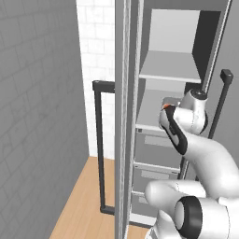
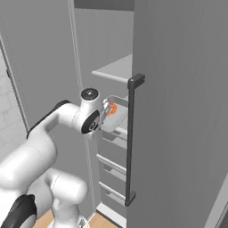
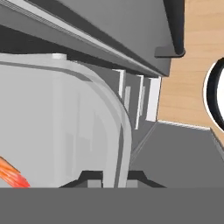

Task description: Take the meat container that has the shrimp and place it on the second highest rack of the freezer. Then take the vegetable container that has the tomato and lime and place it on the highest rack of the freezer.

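The gripper is closed on the rim of the meat container, with the shrimp inside, at the open freezer. It seems to be over the second highest rack, probably not released yet. The vegetable container remains to do.

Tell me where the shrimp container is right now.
The shrimp container is pinched by its rim in the gripper at the open freezer, over the second highest rack, just below the highest rack.
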{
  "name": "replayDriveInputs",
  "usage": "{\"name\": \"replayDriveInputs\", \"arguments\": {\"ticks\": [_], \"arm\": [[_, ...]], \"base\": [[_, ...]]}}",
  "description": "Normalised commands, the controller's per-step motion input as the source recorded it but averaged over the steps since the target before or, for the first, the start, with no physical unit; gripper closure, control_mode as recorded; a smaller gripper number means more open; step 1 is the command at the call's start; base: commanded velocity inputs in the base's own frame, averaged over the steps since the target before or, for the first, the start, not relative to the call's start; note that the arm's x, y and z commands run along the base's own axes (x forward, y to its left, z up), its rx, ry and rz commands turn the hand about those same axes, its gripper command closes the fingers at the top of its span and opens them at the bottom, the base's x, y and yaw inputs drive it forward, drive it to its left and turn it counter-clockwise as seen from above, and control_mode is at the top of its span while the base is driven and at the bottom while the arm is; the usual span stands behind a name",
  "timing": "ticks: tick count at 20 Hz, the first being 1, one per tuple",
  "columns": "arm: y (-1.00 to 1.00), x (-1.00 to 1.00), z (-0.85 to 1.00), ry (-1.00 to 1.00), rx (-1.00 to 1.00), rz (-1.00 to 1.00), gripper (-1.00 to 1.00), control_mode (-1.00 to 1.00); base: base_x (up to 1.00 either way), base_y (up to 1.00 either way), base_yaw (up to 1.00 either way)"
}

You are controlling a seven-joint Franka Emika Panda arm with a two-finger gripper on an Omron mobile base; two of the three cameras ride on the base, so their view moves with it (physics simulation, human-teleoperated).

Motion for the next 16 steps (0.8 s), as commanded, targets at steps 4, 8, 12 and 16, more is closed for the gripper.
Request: {"name": "replayDriveInputs", "arguments": {"ticks": [4,8,12,16], "arm": [[-0.1,0.36,-0.28,0.0,0.0,0.0,1.0,-1.0],[-0.03,0.4,-0.36,0.0,0.0,0.0,1.0,-1.0],[-0.06,0.45,-0.33,0.03,0.0,0.0,1.0,-1.0],[-0.16,0.56,-0.24,0.05,0.0,0.0,1.0,-1.0]], "base": [[0.0,0.0,0.0],[0.0,0.0,0.0],[0.0,0.0,0.0],[0.0,0.0,0.0]]}}
